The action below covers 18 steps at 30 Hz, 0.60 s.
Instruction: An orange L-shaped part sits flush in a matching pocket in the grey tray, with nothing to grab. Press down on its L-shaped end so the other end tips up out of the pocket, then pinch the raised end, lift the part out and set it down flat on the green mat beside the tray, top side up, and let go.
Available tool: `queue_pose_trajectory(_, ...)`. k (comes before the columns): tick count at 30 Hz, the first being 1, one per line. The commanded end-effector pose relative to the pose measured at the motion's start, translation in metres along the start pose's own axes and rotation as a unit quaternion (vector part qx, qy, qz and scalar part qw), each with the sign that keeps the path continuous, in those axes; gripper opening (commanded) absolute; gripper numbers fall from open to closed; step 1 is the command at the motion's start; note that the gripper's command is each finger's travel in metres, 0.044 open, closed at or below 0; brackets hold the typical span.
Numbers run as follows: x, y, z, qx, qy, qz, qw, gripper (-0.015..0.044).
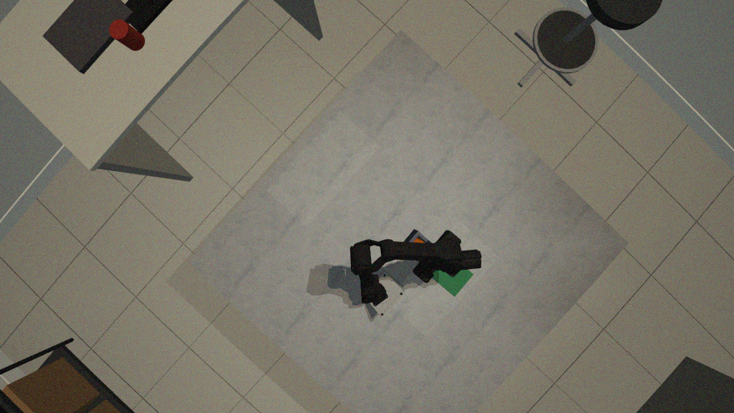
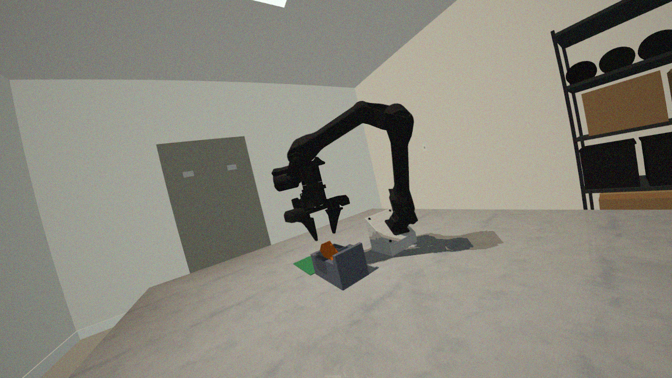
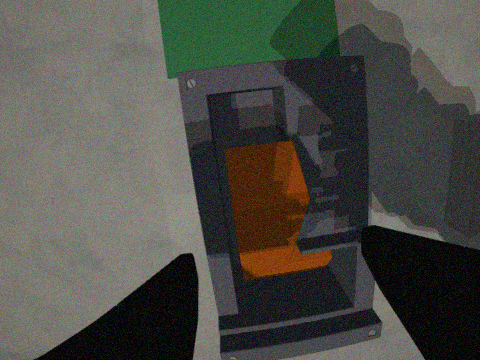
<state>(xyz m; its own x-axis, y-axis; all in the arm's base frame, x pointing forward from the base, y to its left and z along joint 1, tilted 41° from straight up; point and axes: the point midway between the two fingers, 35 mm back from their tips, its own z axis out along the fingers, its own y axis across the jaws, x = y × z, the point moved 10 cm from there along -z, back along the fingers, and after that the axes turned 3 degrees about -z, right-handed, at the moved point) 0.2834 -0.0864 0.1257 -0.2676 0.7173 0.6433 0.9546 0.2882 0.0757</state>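
Orange part point(image 2: 327, 249) tipped up in tray point(image 2: 345, 268), hand point(image 2: 322, 229) open above

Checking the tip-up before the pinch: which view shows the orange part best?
Wrist view. The orange L-shaped part fills the middle of the frame inside the grey tray, between the open jaws. The exterior view shows only its raised end poking above the tray from the side. The top view shows just an orange sliver beside the arm.
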Motion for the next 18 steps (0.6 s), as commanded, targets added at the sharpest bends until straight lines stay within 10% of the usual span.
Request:
queue_pose_trajectory(1,0.0,0.0,0.005,-0.004,0.001,0.002,1.0,0.028)
queue_pose_trajectory(18,0.0,0.001,0.031,-0.004,0.001,0.002,1.0,0.028)
